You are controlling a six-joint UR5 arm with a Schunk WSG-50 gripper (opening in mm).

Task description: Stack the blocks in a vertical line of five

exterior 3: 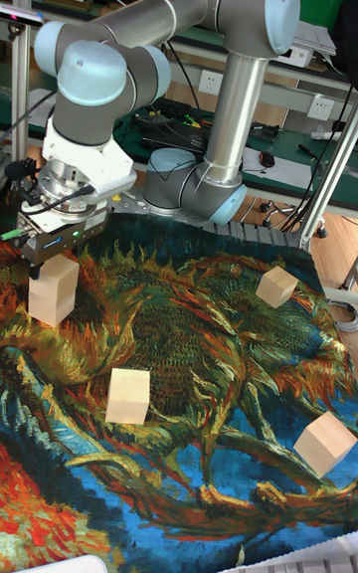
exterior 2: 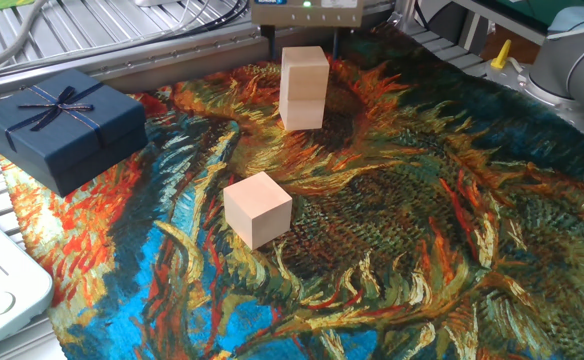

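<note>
I count five blocks on the bright painted cloth [exterior 2: 402, 230]. Two of them make a little stack [exterior 2: 304, 87] at the far side of the cloth, one sitting right on top of the other. The other three lie apart from it. One single block [exterior 2: 257, 208] sits near the middle. One block [exterior 3: 276, 286] is close to the arm's base, and another corner block [exterior 3: 325, 443] is off at the cloth's edge.

The gripper [exterior 3: 52, 257] hangs just over the stack. I cannot tell if its fingers are spread or pressed together, or if they touch the top block.

One dark blue gift box [exterior 2: 60, 125] with a ribbon sits at the cloth's corner, well apart from the stack.
</note>
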